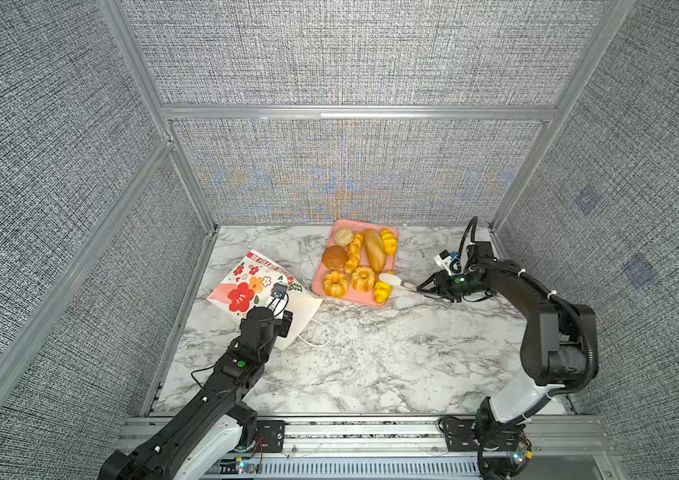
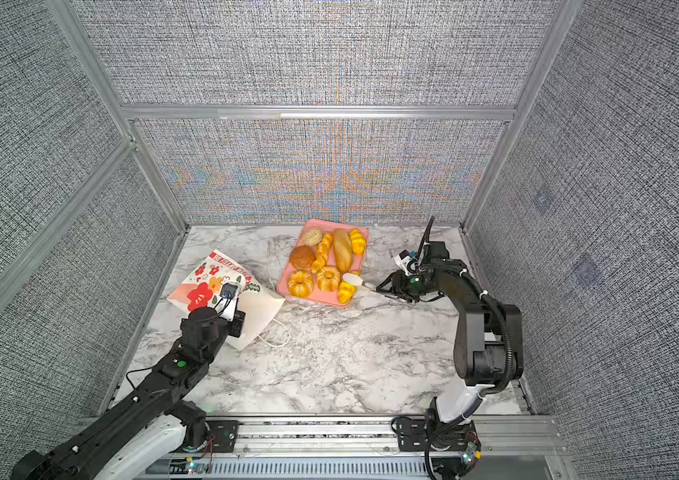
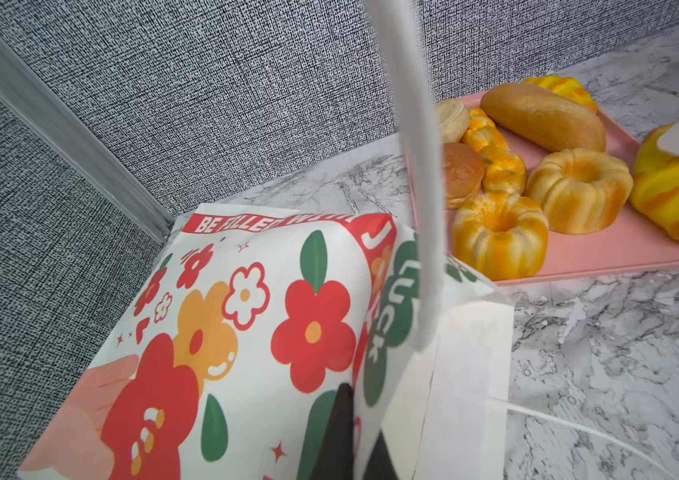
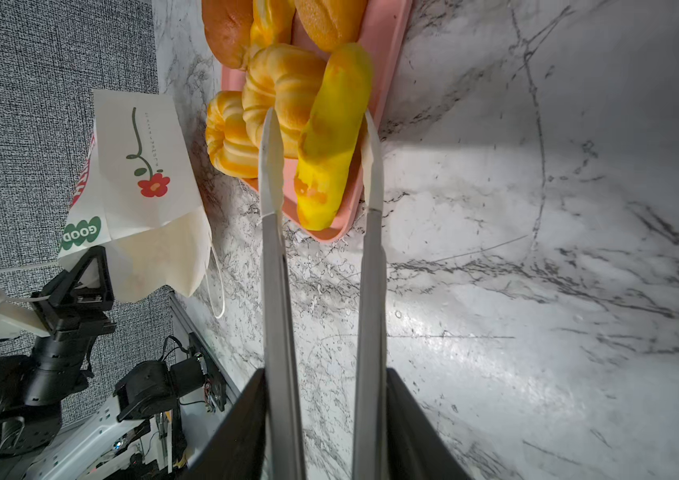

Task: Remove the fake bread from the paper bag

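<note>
A white marble-patterned table (image 1: 371, 365) is filling the floor of the cell, and grey woven walls (image 1: 342, 54) in an aluminium frame (image 1: 354, 112) are closing it in on 3 sides. A metal rail (image 1: 371, 432) is running along the near edge, carrying both arm bases.

A pink tray (image 1: 354, 296) is lying at the far middle of the table, close to the back wall. The fake bread (image 1: 373, 249) is resting on it: 8 pieces are showing, among them 2 ring cakes, a long loaf and a twisted stick.

The paper bag (image 1: 242, 286) is lying on its side to the left of the tray, flower print facing up and red banner pointing toward the far left corner. Its cord handle (image 1: 317, 336) is trailing on the table. The left arm (image 1: 221, 386) is covering the bag's near part in both top views, and only part of the bag's inside is showing.

The left gripper (image 3: 423, 340) is pinching the white rim of the bag, jaws closed on the paper.

The right gripper (image 4: 319, 114) is reaching over the tray's near right corner, its 2 long fingers standing apart on either side of a yellow ridged roll (image 4: 333, 137) that is lying on the tray.
</note>
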Motion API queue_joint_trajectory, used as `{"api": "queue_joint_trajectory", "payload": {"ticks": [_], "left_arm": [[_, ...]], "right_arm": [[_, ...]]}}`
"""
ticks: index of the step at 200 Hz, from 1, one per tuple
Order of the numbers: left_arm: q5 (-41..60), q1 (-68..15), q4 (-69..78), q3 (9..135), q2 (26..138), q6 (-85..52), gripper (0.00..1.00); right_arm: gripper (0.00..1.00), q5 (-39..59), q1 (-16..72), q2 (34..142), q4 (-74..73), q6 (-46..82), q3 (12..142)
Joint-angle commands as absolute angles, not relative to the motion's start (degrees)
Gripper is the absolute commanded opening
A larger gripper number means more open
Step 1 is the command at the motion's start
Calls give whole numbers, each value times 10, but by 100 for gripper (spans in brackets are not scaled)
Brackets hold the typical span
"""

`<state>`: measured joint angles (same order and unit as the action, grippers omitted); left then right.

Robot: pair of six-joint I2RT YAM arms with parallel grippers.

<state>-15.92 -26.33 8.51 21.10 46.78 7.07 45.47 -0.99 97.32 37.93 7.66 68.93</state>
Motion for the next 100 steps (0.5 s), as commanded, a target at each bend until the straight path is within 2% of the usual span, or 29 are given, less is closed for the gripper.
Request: {"api": "queue_joint_trajectory", "payload": {"ticks": [1, 100], "left_arm": [[-156, -262, 92, 214, 468, 69, 0], [-153, -262, 89, 216, 461, 69, 0]], "right_arm": [[44, 427, -8, 973, 398, 69, 702], [46, 350, -4, 954, 438, 70, 745]]}}
